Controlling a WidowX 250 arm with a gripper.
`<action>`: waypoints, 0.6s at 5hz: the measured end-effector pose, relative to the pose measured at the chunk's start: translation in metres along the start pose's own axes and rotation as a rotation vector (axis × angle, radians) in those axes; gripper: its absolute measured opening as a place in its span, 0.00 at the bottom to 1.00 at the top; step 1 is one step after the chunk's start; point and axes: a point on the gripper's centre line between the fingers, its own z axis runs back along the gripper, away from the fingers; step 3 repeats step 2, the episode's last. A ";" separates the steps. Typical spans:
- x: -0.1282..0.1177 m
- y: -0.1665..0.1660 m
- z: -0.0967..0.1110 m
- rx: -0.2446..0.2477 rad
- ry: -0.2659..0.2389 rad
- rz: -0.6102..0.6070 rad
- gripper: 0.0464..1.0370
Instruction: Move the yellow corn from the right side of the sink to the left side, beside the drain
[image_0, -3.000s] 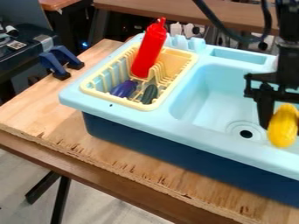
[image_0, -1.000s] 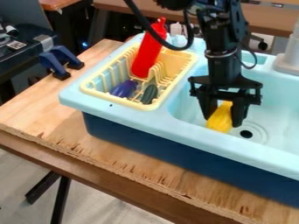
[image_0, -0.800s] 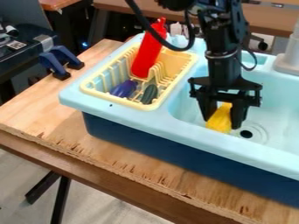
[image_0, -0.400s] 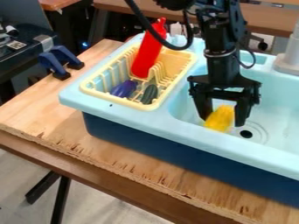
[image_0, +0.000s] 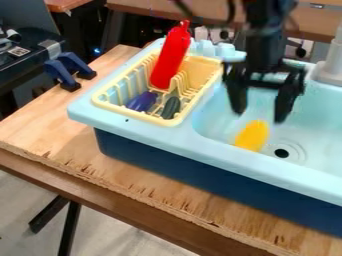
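In the camera view, the gripper (image_0: 259, 115) hangs with its fingers apart above the yellow object (image_0: 252, 135), which lies in the sink just below. Probably light and smooth, it might roll; its middle offers the surest grasp.

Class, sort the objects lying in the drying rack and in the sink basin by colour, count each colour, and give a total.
Red: 1, the bottle leaning in the rack
Purple: 1, the toy eggplant in the rack
Dark green: 1, the toy vegetable in the rack
Yellow: 1, the toy in the basin
Total: 4
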 end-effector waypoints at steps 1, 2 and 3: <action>0.008 -0.025 0.021 0.035 0.094 -0.068 0.96; 0.009 -0.049 0.031 0.048 0.178 -0.125 0.96; 0.009 -0.049 0.031 0.048 0.178 -0.125 0.96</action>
